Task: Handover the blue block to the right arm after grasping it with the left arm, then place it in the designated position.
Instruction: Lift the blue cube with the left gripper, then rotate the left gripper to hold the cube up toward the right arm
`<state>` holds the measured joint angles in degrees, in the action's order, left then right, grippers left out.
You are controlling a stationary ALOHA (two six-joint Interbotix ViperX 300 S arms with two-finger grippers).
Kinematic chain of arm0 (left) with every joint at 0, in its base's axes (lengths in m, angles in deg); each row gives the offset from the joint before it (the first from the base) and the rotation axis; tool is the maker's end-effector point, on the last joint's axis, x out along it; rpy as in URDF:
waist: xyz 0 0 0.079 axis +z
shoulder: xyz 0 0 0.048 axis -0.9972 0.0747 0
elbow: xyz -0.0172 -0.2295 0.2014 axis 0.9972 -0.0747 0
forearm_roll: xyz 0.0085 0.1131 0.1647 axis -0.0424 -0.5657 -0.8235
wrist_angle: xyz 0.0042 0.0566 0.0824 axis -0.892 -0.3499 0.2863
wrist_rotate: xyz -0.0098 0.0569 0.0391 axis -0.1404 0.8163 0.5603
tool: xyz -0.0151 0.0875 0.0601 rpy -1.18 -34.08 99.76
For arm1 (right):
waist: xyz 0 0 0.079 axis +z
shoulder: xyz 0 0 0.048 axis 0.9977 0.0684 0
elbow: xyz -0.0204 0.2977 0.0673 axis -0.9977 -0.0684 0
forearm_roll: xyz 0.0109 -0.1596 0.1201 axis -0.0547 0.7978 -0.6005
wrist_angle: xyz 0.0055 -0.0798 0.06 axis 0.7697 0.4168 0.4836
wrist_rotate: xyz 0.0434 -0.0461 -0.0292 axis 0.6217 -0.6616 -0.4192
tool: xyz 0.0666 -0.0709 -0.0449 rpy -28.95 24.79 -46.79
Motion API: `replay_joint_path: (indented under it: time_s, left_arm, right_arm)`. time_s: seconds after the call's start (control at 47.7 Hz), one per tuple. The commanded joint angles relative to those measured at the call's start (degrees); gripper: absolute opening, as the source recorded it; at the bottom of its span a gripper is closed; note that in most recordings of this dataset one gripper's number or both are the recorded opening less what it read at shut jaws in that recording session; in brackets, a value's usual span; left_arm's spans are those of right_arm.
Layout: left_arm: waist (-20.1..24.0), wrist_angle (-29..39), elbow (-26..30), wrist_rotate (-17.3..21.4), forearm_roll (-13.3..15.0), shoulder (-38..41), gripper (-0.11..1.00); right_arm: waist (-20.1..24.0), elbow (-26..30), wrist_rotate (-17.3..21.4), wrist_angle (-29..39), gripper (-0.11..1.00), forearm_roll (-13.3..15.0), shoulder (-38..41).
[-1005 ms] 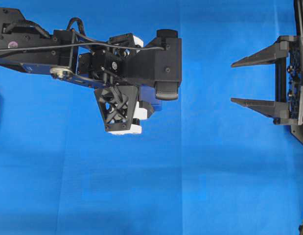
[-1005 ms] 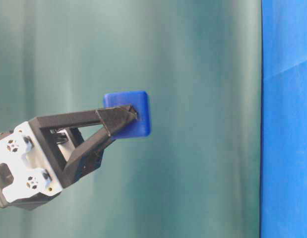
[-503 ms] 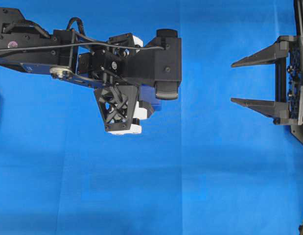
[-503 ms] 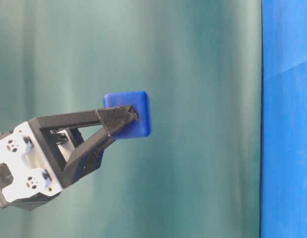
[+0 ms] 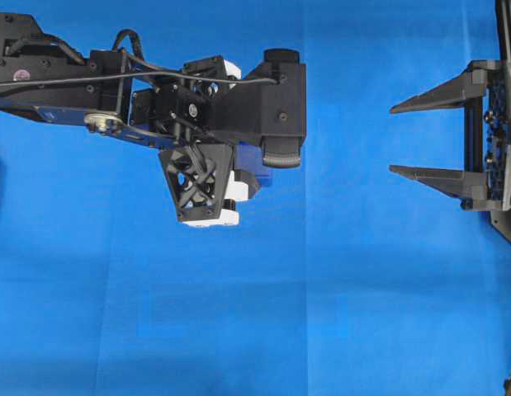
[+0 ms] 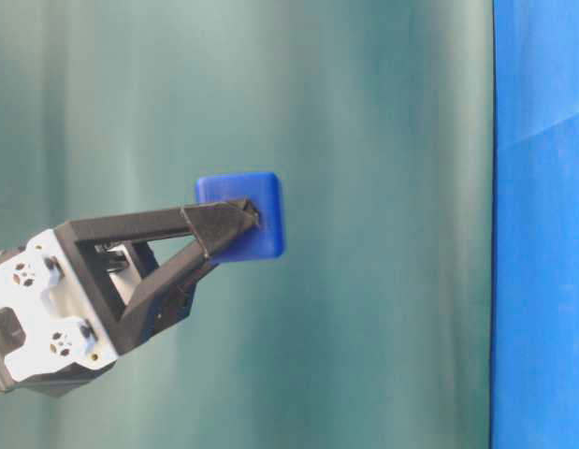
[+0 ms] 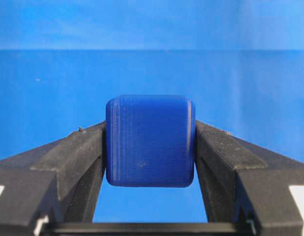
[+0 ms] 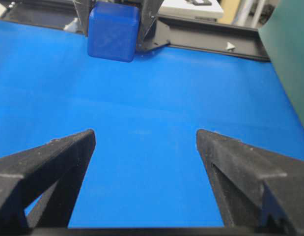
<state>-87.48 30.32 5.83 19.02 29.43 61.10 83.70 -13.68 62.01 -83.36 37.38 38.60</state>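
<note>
1. Left wrist view: the left gripper [image 7: 151,147] pinches the blue block [image 7: 150,140] between its two black fingertips, above the blue cloth [image 7: 152,69].
2. The right gripper [image 5: 404,139] sits well apart from the block, its fingers spread wide with nothing between them.

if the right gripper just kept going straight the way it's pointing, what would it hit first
Probably the blue block, held in the left gripper straight ahead of the open right gripper. Only blue cloth shows between them; height alignment is unclear.
</note>
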Motion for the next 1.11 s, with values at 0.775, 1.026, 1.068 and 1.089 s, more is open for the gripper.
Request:
replay_joint_path:
  time_s: [0.775,1.026,1.068,1.089]
  left_arm:
    - [-0.09,-23.55,-14.06,-0.44,-0.09,-10.9,0.49]
    - [-0.35,-45.44,-29.88,-0.44,-0.09,-20.3,0.48]
    - [-0.35,-49.04,-32.26,-0.44,0.0,-21.45,0.48]
    - [-0.35,-50.63,-33.31,-0.44,0.0,-21.97,0.49]
  right_arm:
    - [-0.09,1.67,0.0,0.62,0.97,-0.18,0.0]
    - [0.0,1.85,-0.09,0.53,0.97,-0.09,0.0]
    - [-0.09,1.93,-0.09,0.53,0.97,-0.09,0.0]
    - [-0.09,2.02,-0.09,0.53,0.97,-0.09,0.0]
